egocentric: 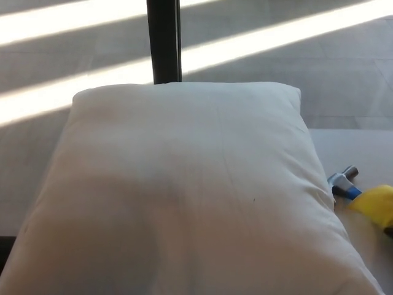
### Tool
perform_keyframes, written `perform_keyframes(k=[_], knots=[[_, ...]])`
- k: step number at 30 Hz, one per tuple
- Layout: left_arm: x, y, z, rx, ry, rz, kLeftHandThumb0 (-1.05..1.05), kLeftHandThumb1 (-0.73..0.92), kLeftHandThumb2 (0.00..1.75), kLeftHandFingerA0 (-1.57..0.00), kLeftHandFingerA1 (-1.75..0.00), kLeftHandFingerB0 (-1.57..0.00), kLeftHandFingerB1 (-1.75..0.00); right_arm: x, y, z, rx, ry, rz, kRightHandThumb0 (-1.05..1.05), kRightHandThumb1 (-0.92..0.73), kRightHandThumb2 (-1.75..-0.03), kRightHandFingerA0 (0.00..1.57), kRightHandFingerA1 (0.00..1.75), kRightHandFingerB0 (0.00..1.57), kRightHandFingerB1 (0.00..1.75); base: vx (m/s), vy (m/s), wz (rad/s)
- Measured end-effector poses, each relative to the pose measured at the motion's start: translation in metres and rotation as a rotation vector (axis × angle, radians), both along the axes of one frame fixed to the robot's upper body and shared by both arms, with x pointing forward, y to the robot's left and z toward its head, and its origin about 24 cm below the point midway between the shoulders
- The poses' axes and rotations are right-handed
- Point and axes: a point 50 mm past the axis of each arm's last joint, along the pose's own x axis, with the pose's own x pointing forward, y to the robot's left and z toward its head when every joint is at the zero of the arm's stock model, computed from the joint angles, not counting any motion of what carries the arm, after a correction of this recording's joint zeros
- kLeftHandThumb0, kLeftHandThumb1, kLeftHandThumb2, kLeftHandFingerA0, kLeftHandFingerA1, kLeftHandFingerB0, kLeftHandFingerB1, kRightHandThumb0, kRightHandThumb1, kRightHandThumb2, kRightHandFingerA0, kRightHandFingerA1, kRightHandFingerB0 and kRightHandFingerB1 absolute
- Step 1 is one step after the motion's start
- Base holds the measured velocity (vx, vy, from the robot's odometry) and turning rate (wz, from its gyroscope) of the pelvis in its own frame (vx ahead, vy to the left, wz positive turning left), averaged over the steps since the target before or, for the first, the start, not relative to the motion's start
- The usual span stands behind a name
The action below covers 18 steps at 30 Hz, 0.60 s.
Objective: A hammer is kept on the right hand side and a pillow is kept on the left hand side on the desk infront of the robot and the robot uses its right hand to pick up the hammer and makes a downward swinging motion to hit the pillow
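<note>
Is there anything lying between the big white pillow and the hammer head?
Nothing: in the head view the hammer lies right beside the pillow edge, with only a sliver of bare desk there.

- The pillow [184,190] fills most of your near and middle desk [356,150], blocking any low path from the left.
- Far right, you have a bare strip of desk.
- The hammer [362,195] lies just beside the pillow's right edge.
</note>
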Motion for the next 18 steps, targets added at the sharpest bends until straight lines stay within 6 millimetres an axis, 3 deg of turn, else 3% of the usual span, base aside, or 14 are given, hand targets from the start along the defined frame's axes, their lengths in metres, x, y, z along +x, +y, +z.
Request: perform_keyframes(k=[3,4,5,7,8,10,11,12,13,14,15,18], knots=[[-0.001,0.000,0.000,0.005,0.011,-0.015,-0.66,0.74,0.62,-0.66,-0.55,-0.53,-0.48,0.001,-0.007,0.011,0.006,-0.042,-0.015,-0.27,-0.53,-1.11,1.16,1.34,0.93,1.17,0.00,0.000,0.00],[-0.001,0.000,0.000,0.006,0.012,-0.017,-0.66,0.75,0.62,-0.64,-0.55,-0.53,-0.48,0.001,-0.008,0.014,0.008,-0.051,-0.018,-0.20,-0.60,-1.06,0.90,1.75,0.80,1.50,0.00,0.000,0.00],[-0.001,-0.001,0.000,0.007,0.013,-0.019,-0.65,0.74,0.62,-0.63,-0.56,-0.53,-0.49,0.001,-0.010,0.016,0.012,-0.058,-0.020,-0.22,-0.66,-0.92,0.92,1.73,0.82,1.49,0.00,0.000,0.00],[-0.001,-0.001,0.000,0.006,0.011,-0.019,-0.66,0.75,0.62,-0.62,-0.53,-0.50,-0.46,0.001,-0.013,0.022,0.018,-0.077,-0.025,-0.23,-0.66,-0.92,0.92,1.71,0.83,1.47,0.00,0.000,0.00],[-0.001,-0.001,0.000,0.006,0.012,-0.020,-0.64,0.74,0.62,-0.65,-0.54,-0.54,-0.48,0.002,-0.014,0.025,0.022,-0.085,-0.026,-0.26,-0.75,-0.70,0.93,1.68,0.80,1.42,0.00,0.000,0.00],[-0.001,-0.001,0.000,0.007,0.013,-0.020,-0.64,0.74,0.62,-0.65,-0.54,-0.54,-0.48,0.002,-0.015,0.028,0.030,-0.097,-0.028,-0.26,-0.75,-0.70,0.93,1.68,0.80,1.42,0.00,0.000,0.00],[-0.001,-0.001,0.000,0.008,0.012,-0.020,-0.66,0.75,0.62,-0.66,-0.55,-0.53,-0.47,0.003,-0.015,0.030,0.036,-0.103,-0.031,-0.22,-0.69,-0.72,0.92,1.74,0.77,1.50,0.00,0.000,0.00],[-0.001,-0.001,0.000,0.009,0.012,-0.021,-0.66,0.75,0.62,-0.66,-0.56,-0.51,-0.47,0.003,-0.016,0.031,0.046,-0.109,-0.036,-0.23,-0.69,-0.72,0.93,1.73,0.80,1.33,0.00,0.000,0.00],[-0.002,-0.001,0.000,0.009,0.014,-0.022,-0.66,0.75,0.62,-0.66,-0.56,-0.51,-0.47,0.003,-0.016,0.034,0.063,-0.121,-0.044,-0.23,-0.69,-0.72,0.93,1.73,0.80,1.33,0.00,0.000,0.00],[-0.002,-0.001,0.000,0.011,0.015,-0.024,-0.68,0.75,0.62,-0.63,-0.57,-0.47,-0.46,0.004,-0.017,0.036,0.073,-0.131,-0.048,-0.20,-0.65,-0.84,0.91,1.72,0.78,1.27,0.00,0.000,0.00],[-0.002,-0.001,0.000,0.012,0.016,-0.026,-0.68,0.74,0.62,-0.66,-0.57,-0.55,-0.49,0.004,-0.017,0.039,0.090,-0.144,-0.056,-0.20,-0.66,-0.83,0.90,1.73,0.77,1.32,0.00,0.000,0.00],[-0.003,-0.001,0.000,0.015,0.019,-0.030,-0.66,0.75,0.62,-0.66,-0.56,-0.53,-0.48,0.005,-0.018,0.043,0.148,-0.170,-0.080,-0.17,-0.67,-0.85,0.90,1.75,0.77,1.27,0.00,0.000,0.00]])
